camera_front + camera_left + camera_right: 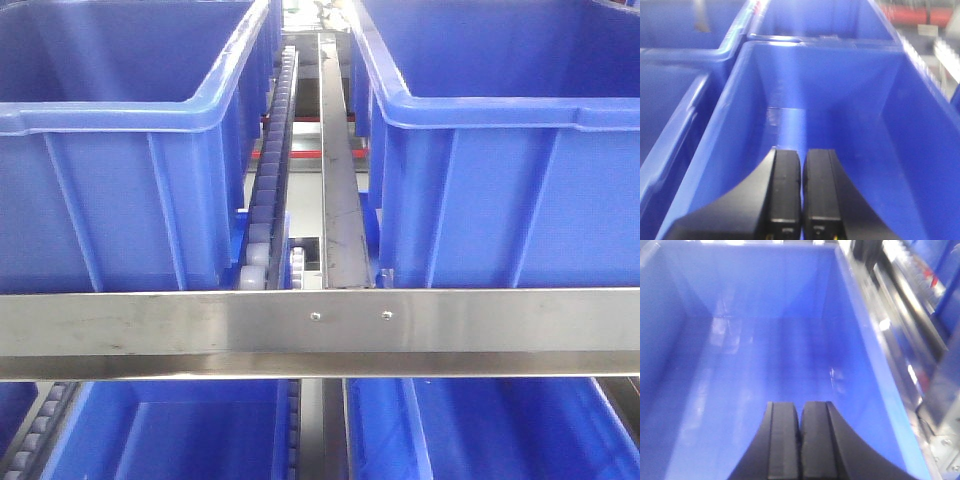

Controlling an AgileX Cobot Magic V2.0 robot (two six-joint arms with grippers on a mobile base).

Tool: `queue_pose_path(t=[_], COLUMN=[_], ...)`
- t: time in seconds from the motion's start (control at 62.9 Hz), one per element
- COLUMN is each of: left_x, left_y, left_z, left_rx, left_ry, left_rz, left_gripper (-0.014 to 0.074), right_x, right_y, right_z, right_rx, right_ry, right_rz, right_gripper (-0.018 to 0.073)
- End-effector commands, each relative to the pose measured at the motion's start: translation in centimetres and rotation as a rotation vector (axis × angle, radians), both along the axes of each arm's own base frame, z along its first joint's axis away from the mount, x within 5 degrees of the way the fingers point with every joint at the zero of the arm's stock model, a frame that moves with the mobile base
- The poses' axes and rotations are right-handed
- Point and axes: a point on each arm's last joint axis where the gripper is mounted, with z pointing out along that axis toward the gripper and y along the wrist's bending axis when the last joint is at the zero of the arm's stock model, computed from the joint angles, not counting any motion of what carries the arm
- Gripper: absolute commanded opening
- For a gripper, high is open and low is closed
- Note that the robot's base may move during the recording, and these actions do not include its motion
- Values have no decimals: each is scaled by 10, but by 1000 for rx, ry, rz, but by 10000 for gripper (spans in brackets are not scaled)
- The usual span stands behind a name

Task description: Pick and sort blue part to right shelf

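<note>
On the left of the front view, a large blue bin [120, 150] sits on a shelf, with a roller track [268, 180] and a metal rail [338, 170] running between it and a matching bin on the right [500, 160]; a steel crossbar [320, 330] spans the foreground, with more bins below. Neither arm appears in this view. From the left wrist camera, the left claw [801, 187] hangs over a bare bin interior [830, 100], its fingers pressed nearly together, gripping nothing. From the right wrist camera, the right claw [800, 432] is likewise closed and empty over another bare bin floor [765, 350]. No blue part shows anywhere. The task seems to be at the searching stage; next, a claw must locate the part and open before grasping.
</note>
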Motion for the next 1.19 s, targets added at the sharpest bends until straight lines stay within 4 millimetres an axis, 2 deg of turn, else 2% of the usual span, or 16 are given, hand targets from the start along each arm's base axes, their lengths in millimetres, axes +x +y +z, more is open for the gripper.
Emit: queue_pose_path(t=[0.0,0.27,0.461,0.588,1.177], left_x=[-19,-73,-99,-107,-107], left_y=[3,4,3,3,3], left_z=[10,-20,-25,-23,-23], left_rx=[-28,-31,-34,-35,-35], left_ry=[-138,-167,-206,-233,-233], left_rz=[30,14,-5,-9,-9], left_gripper=[124,124,123,123,123], right_x=[-19,-79,-109,-125,-130], right_y=[0,4,6,7,7], right_z=[15,-3,-12,-9,-7], right_rx=[-8,-14,-13,-15,-17], right_ry=[-189,-288,-276,-315,-341], right_rz=[-6,-6,-5,-4,-4], right_gripper=[46,46,46,46,46])
